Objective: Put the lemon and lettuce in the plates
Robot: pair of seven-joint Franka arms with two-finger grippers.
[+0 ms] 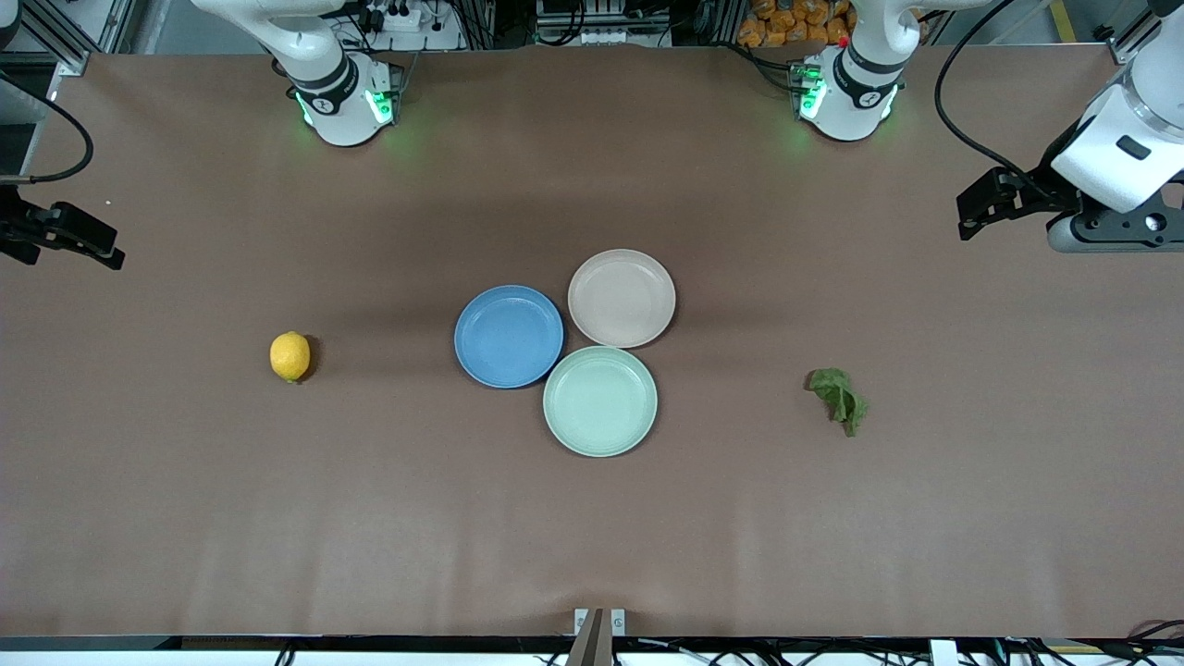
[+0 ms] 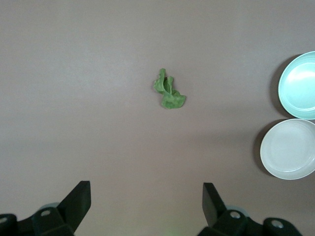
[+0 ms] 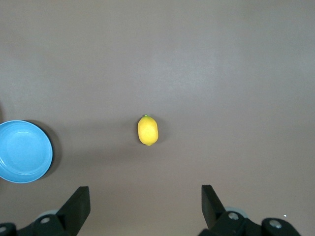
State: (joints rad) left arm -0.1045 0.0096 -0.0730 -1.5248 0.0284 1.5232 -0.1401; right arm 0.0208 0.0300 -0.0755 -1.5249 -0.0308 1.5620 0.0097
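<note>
Lemon (image 1: 289, 356) and lettuce (image 1: 840, 398) appear together only from front.

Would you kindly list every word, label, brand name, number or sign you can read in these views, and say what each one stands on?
None can be read.
The lemon, the lettuce, the blue plate, the beige-pink plate and the mint-green plate are all plain, with no print.
The table cover shows no writing.
Small dark marks on the arm bases at the table's edge are too small to read.
</note>
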